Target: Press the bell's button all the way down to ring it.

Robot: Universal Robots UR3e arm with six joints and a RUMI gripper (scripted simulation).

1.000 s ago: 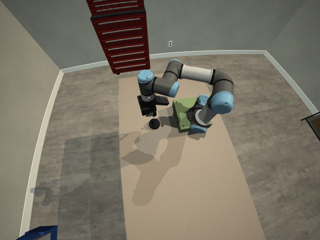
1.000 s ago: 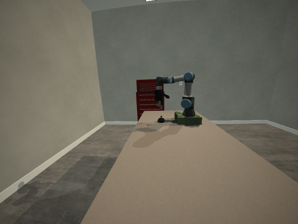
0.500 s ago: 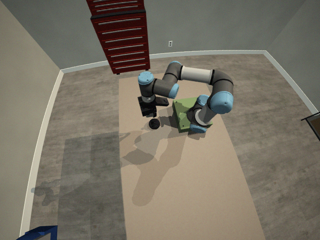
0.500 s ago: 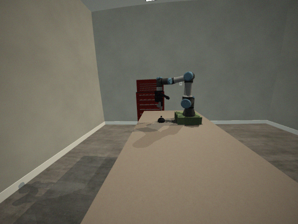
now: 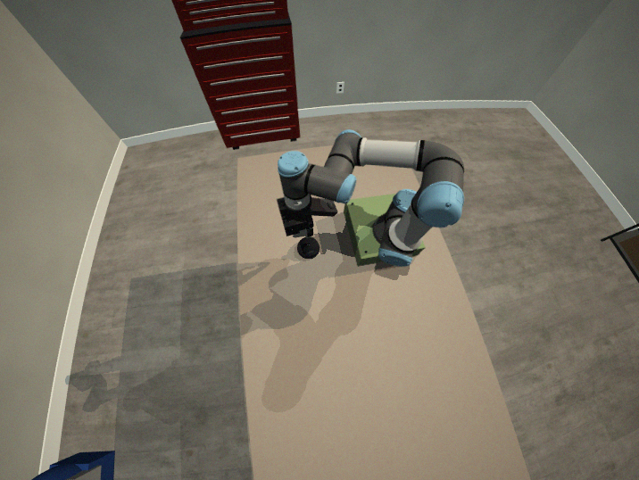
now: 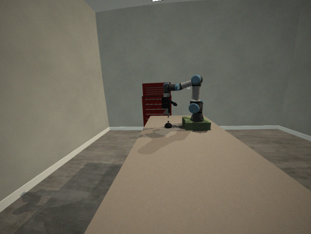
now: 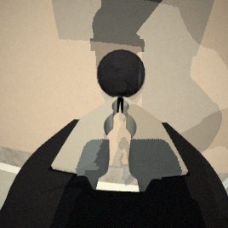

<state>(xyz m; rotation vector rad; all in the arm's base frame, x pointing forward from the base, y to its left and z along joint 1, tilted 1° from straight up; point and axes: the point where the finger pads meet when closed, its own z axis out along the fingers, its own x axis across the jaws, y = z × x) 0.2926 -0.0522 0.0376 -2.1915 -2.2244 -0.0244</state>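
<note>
In the top view, the black bell [image 5: 307, 248] is sitting left of centre on the tan surface [image 5: 371, 360]. In the exterior view, the end effector [image 6: 167, 116] is hanging above it, apart. In the wrist view, its fingers are standing pressed together, gripping nothing.

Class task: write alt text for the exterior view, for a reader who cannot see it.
A grey-and-blue robot arm on a green base block holds its shut black gripper above a small black dome bell on a long tan table. A red drawer cabinet stands behind.
</note>
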